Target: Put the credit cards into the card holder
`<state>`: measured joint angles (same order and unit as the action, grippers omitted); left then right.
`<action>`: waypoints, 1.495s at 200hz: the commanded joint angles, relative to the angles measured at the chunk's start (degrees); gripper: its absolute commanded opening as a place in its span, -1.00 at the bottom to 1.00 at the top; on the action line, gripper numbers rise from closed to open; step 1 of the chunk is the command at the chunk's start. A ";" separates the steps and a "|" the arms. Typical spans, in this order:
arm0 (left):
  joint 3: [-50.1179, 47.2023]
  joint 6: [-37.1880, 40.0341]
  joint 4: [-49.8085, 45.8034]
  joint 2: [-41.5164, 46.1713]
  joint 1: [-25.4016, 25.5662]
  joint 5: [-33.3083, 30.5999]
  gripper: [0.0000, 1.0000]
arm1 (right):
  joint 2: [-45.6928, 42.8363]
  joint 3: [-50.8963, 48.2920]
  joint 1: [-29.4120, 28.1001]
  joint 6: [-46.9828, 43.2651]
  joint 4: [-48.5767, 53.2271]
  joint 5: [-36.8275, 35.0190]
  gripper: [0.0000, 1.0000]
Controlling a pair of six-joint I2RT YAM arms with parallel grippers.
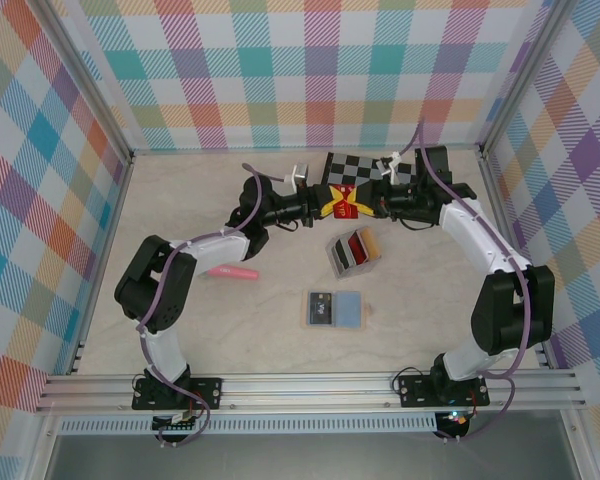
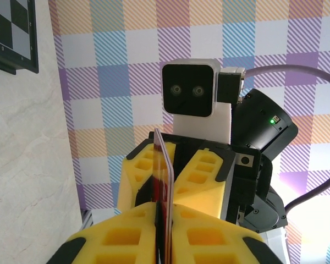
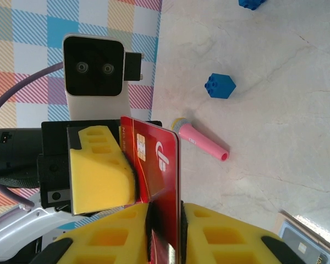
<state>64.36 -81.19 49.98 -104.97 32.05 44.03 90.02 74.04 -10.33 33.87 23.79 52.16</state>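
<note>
A red credit card (image 1: pixel 343 203) hangs above the table's back middle, held between my grippers. My left gripper (image 1: pixel 330 207) is shut on one end; its view shows the card (image 2: pixel 164 165) edge-on between the yellow fingers (image 2: pixel 121 236). My right gripper (image 1: pixel 358 203) is still closing on the other end. In its view the chip face (image 3: pixel 157 159) slants across the slot, with a left-gripper finger (image 3: pixel 99 170) beyond. A tray lies flat in front, showing a dark and a blue-grey panel; its corner (image 3: pixel 305 239) is visible.
The card holder, a small clear case (image 1: pixel 352 254) with red and dark cards, stands between the grippers and the tray. A pink toy microphone (image 1: pixel 235 271) lies to the left. A checkerboard plate (image 1: pixel 365 168) lies at the back. Blue blocks (image 3: pixel 220 86) sit on the table.
</note>
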 commanded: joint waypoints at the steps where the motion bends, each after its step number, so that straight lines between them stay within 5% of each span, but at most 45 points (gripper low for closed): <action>1: 0.37 -2.30 10.00 1.30 -0.06 0.90 -0.71 | 0.24 0.71 -0.04 -0.18 2.69 -5.49 -0.59; 173: 0.42 -2.13 10.14 1.43 -0.15 1.40 -0.71 | -0.63 0.93 0.03 -0.47 5.85 -12.03 -0.62; 299: -0.46 -2.48 10.14 1.26 -0.85 1.03 -0.72 | -1.21 0.34 0.57 -0.23 7.59 -16.18 -0.87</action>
<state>63.11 -83.15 50.11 -105.38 31.70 44.10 88.77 74.81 -10.15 33.89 26.68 40.77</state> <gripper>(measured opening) 0.141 0.075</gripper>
